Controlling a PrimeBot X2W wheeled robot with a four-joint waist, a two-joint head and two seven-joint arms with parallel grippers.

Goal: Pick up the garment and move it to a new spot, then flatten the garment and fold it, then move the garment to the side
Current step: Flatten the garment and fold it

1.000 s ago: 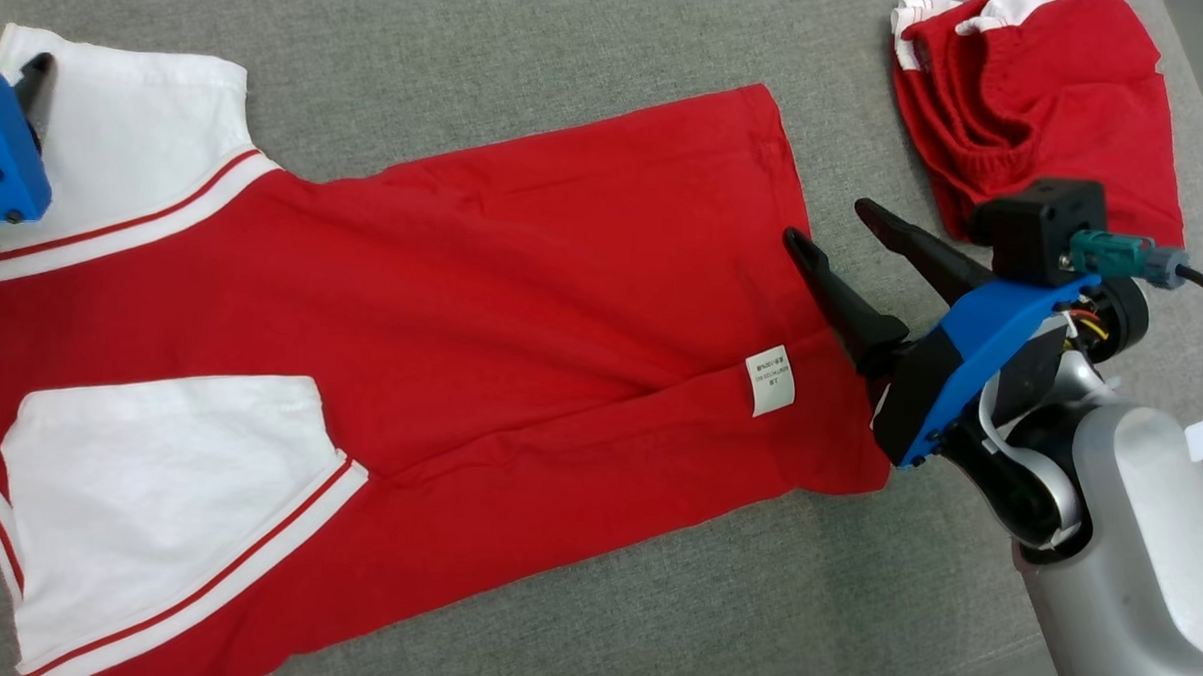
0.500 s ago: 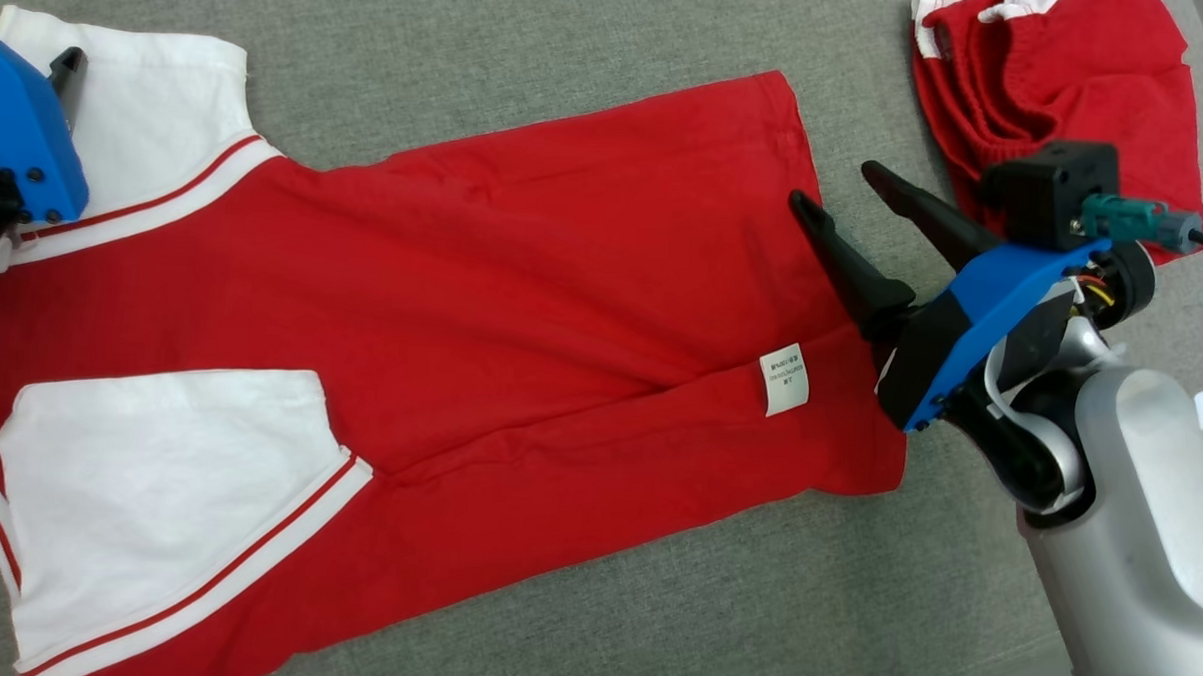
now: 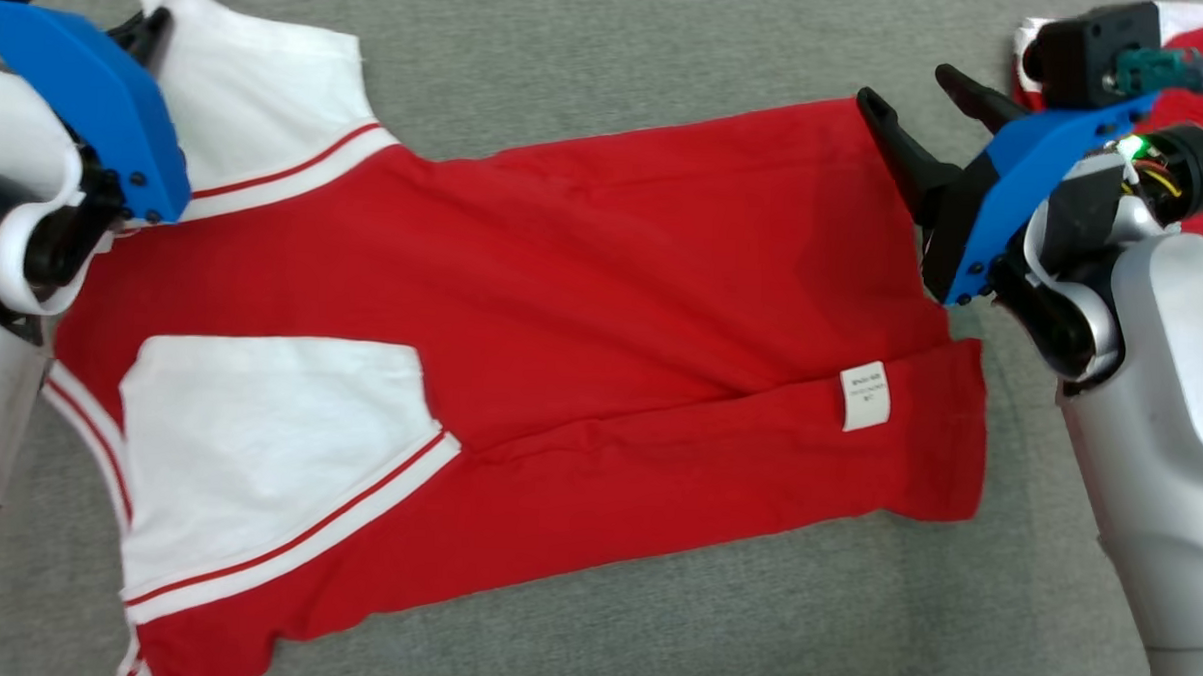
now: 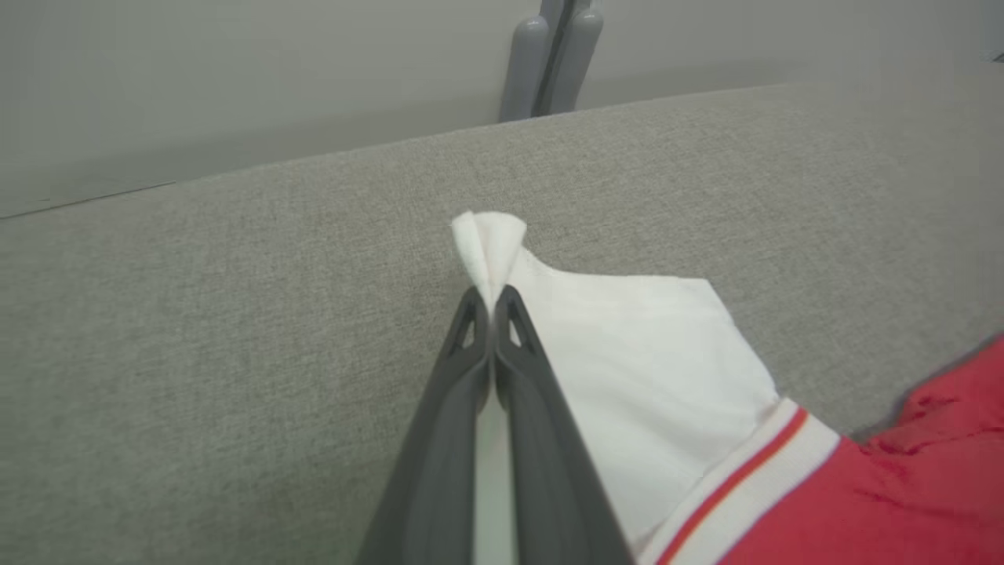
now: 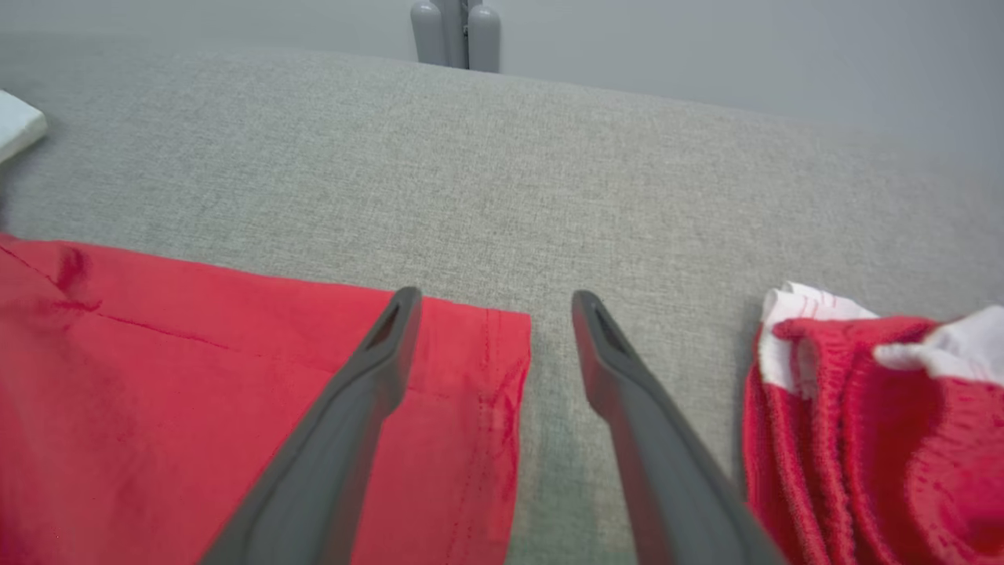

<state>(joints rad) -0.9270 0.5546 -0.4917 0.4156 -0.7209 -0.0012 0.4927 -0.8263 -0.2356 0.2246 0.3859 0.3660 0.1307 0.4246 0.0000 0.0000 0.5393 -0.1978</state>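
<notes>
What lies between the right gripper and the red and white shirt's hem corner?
Nothing visible. The right gripper hangs open at the hem corner of the red and white shirt, one finger over red fabric, the other over bare grey upholstery. The crumpled red garment lies apart, to its right.

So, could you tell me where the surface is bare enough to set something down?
Bare: the grey surface beyond the shirt, between its white sleeve and the right gripper; also the strip on its near side. Crowded: far right, where the shorts lie beside the shirt's hem.

legible text: none | white label (image 3: pixel 865 395) on garment (image 3: pixel 614 278): print too small
</notes>
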